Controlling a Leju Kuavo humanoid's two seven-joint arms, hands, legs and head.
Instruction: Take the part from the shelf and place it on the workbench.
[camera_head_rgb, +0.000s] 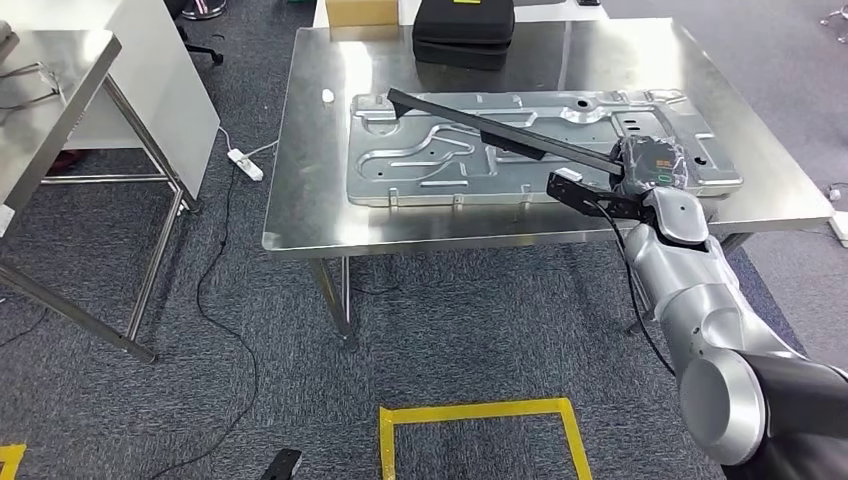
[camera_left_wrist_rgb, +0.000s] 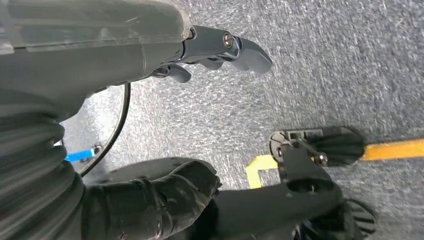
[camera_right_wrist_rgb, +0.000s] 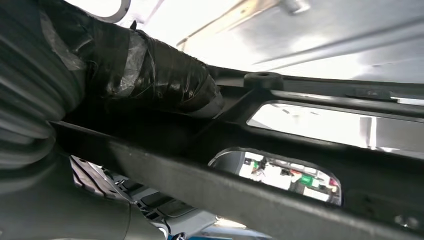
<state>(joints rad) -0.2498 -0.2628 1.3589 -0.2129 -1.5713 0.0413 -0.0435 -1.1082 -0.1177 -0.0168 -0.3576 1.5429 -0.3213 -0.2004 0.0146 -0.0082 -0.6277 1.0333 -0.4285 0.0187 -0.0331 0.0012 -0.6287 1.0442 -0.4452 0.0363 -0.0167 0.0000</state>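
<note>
The part (camera_head_rgb: 500, 132) is a long black bar. It slants across the stamped metal panel (camera_head_rgb: 430, 165) that lies on the steel workbench (camera_head_rgb: 310, 200). My right hand (camera_head_rgb: 648, 165) grips the bar's near end over the panel's right side. Its far end reaches the panel's far left corner; whether it touches there I cannot tell. In the right wrist view the black part (camera_right_wrist_rgb: 300, 130) runs across under my taped thumb (camera_right_wrist_rgb: 160, 75). My left hand (camera_left_wrist_rgb: 165, 60) hangs over the carpet, fingers (camera_left_wrist_rgb: 245, 50) spread and holding nothing.
A black case (camera_head_rgb: 463, 30) and a cardboard box (camera_head_rgb: 360, 10) stand at the workbench's far edge, and a small white object (camera_head_rgb: 327, 96) lies left of the panel. A steel shelf frame (camera_head_rgb: 60, 90) stands at left. A power strip (camera_head_rgb: 245, 163) and yellow floor tape (camera_head_rgb: 480, 412) lie on the carpet.
</note>
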